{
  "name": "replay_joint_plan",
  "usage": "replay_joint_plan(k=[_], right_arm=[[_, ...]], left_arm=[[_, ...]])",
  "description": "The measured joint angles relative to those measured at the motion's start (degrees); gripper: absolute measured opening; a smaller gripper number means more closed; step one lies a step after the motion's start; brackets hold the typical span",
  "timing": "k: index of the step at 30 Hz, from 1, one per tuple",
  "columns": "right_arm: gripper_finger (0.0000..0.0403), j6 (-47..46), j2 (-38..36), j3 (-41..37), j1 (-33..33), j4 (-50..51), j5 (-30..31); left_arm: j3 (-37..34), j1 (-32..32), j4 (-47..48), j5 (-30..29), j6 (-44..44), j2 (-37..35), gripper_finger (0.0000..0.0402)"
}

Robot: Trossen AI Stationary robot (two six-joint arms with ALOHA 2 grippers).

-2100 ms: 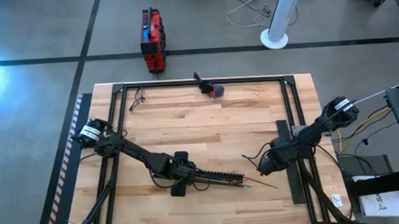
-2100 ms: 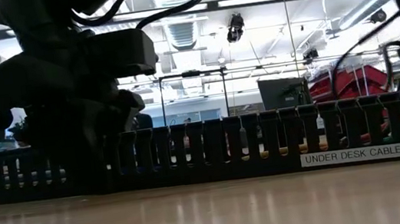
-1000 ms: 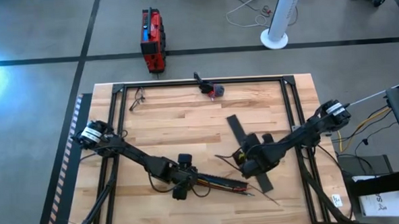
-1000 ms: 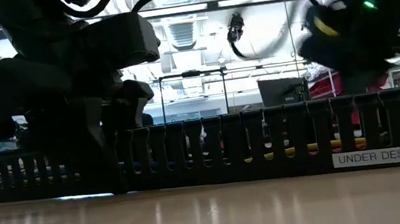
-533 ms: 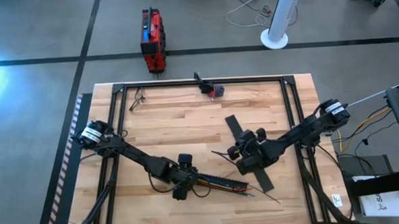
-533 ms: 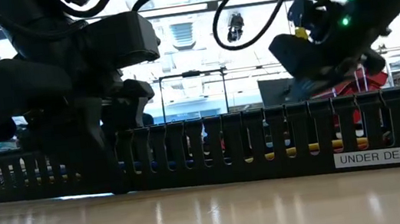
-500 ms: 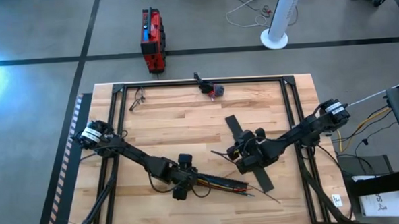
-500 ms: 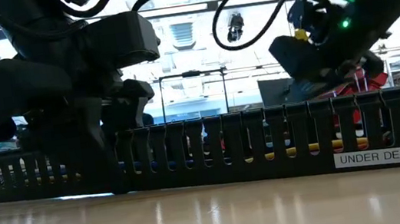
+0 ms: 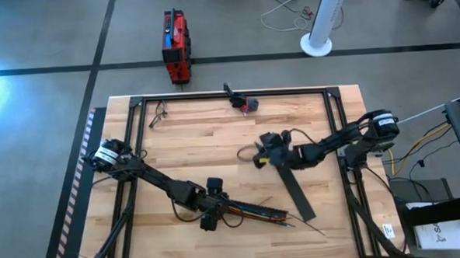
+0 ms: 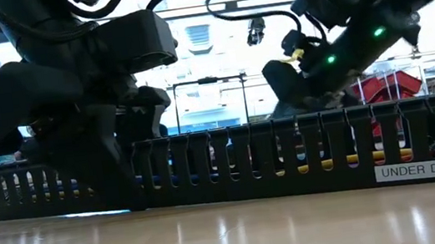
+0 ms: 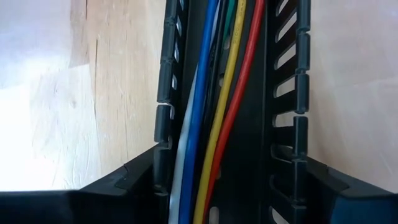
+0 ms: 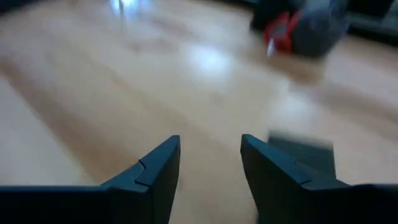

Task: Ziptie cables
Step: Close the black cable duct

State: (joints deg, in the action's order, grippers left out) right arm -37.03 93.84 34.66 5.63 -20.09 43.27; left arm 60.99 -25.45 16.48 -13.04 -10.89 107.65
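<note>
The cables, blue, white, yellow, red and green, lie lengthwise inside a black slotted cable duct near the table's front edge. Their ends stick out of its right end. My left gripper stands over the duct's left end, closed on it. It shows as a big dark mass in the low view. My right gripper hovers open over the table's middle, with nothing between its fingers. It is above the far end of a flat black strip. My left gripper straddles the duct near its left end, one finger outside each slotted side wall. It comes slanting down from the table's left, looking along the duct. The duct lies flat on the table with its open top up and the cables inside.
The flat black strip lies slanting on the table between my right gripper and the duct's right end. A red and grey object and a small dark wire piece sit by the far edge. A black metal frame borders the table.
My right gripper has gone from above the middle of the black strip toward the table's far edge and a little left, tipping more level. The strip has stayed lying on the table. My left gripper and the duct have kept still.
</note>
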Motion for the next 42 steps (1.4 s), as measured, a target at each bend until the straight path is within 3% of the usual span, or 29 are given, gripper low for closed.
replay_joint_plan(k=[4, 11, 19, 22, 27, 35, 42], right_arm=[[0.0172, 5.94, 0.02, -3.78, -4.38, -9.63, 0.59], [0.0229, 6.54, 0.05, -5.34, -4.73, -9.83, 0.94], [0.0323, -4.97, 1.6, -7.24, -4.59, -2.14, 5.15], [0.0343, -0.91, 4.12, -7.04, -3.76, -5.95, 5.43], [0.0348, 0.06, 9.35, -6.67, -2.12, -8.08, 3.47], [0.0346, -8.58, 18.21, -5.78, 2.1, -10.94, 11.35], [0.0301, -10.45, 18.01, -5.71, 6.51, -9.4, 13.57]], left_arm=[[0.0, 0.0, -0.74, -0.05, -0.01, 0.03, 0.0237], [0.0, 0.07, -1.29, -0.09, -0.05, 0.05, 0.0237], [0.0, 0.13, -2.58, -0.09, 3.4, 0.07, 0.024], [0.0, 0.54, -2.36, -0.03, 3.37, 0.07, 0.0236], [0.09, 1.7, -1.71, 0.66, 2.64, 0.05, 0.0237], [0.09, 3.25, -1.47, 1.3, 3.82, -0.04, 0.024], [0.02, 3.34, -0.98, 0.52, 4.49, -0.06, 0.0233]])
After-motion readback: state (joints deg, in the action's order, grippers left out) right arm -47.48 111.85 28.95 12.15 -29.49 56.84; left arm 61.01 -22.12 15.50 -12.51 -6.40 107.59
